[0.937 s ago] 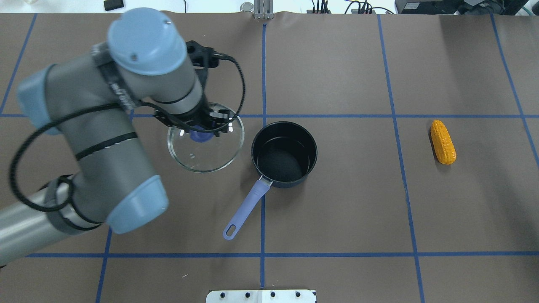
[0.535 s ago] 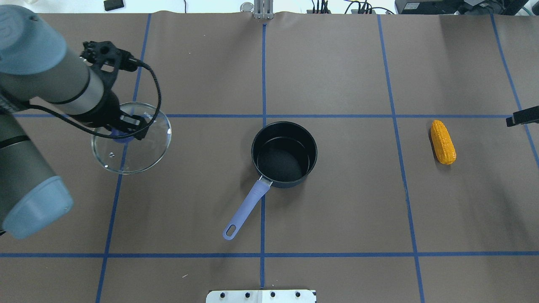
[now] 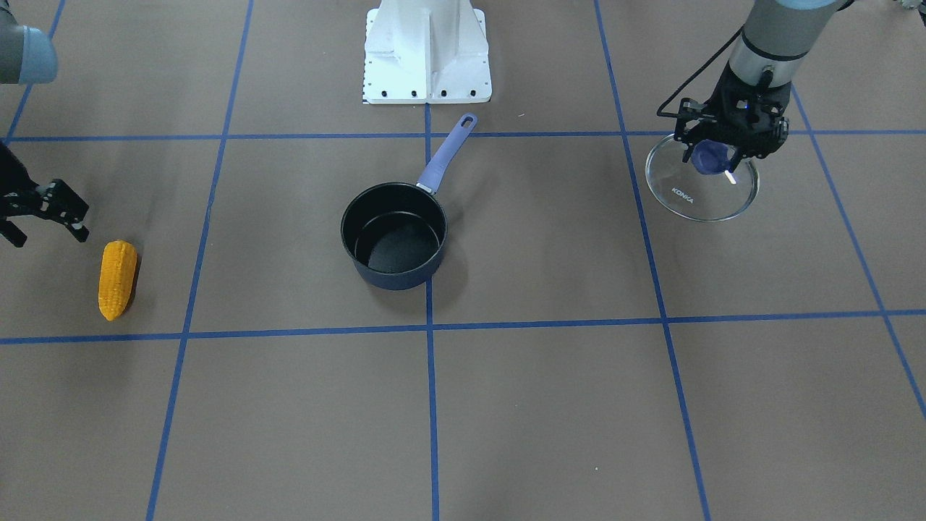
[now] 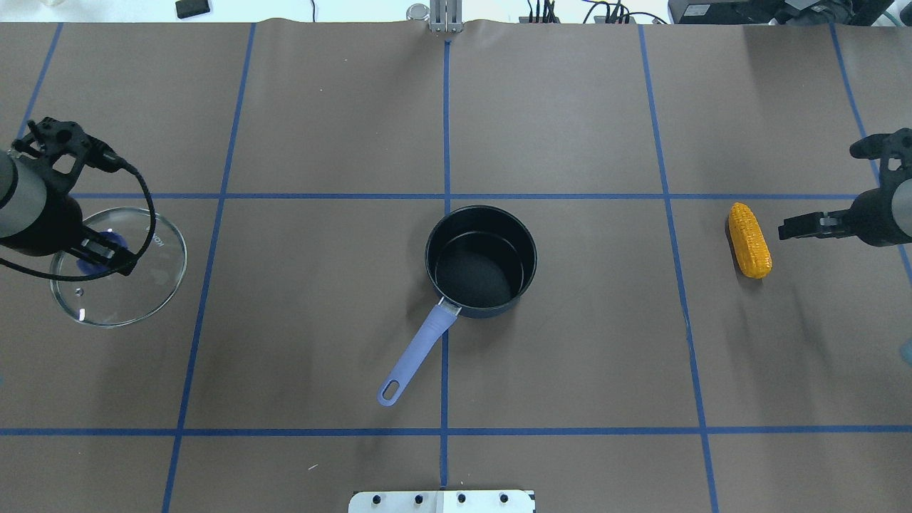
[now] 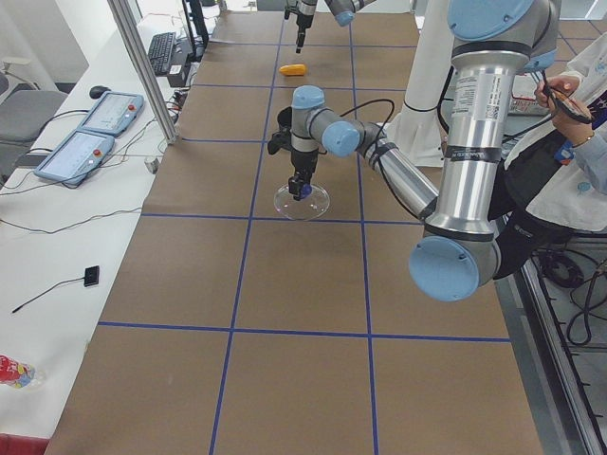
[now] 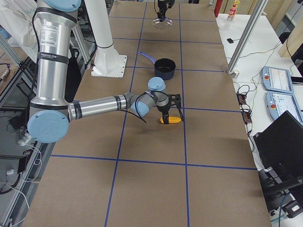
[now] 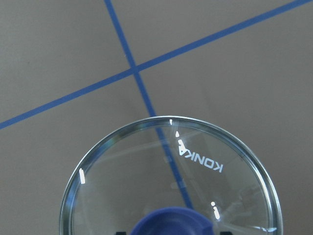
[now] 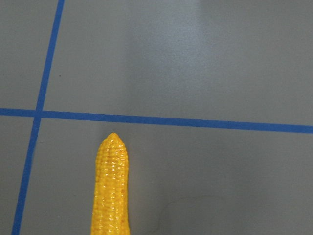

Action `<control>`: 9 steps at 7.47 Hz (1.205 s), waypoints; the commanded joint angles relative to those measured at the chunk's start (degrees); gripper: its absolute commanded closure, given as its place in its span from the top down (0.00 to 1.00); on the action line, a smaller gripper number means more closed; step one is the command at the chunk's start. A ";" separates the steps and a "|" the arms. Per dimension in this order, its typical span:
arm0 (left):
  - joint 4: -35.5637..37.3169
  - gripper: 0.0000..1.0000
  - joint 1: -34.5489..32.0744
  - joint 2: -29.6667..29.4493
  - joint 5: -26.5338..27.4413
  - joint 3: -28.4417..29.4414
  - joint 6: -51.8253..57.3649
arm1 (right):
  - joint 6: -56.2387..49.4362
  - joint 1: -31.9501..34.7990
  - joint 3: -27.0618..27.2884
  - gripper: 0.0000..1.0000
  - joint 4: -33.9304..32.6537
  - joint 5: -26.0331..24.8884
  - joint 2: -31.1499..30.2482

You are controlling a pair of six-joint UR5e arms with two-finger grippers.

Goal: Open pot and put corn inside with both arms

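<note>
Left gripper [image 4: 100, 249]: jaws closed, still fairly wide, on the blue knob [image 3: 709, 157] of the glass lid [image 4: 146, 288]. The lid hangs under the gripper at the robot's far left, well apart from the pot. The left wrist view shows the rim, the word KONKA on the glass [image 7: 195, 161] and the knob at the bottom edge. The lid is held well clear of the table [image 4: 570, 356].

Right gripper [image 3: 43, 224]: jaws spread apart, nothing between them. It sits just beside the corn [image 4: 749, 240], on the side away from the pot, with one finger [image 4: 801, 226] pointing toward the cob. No contact with the cob shows in the overhead or front views.

Corn: lies flat on the table at the robot's right, well apart from the pot. Its tapered tip [image 8: 113, 139] points away from the robot, just short of a blue tape line [image 8: 195, 122].

Pot [image 4: 429, 267]: stands uncovered near the table's centre. Its purple handle [image 4: 417, 353] points toward the robot's base.
</note>
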 commanded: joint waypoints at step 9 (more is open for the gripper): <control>-32.25 0.38 0.72 7.63 -0.77 20.53 -2.74 | -1.93 -0.95 -5.60 1.00 -1.27 1.64 8.15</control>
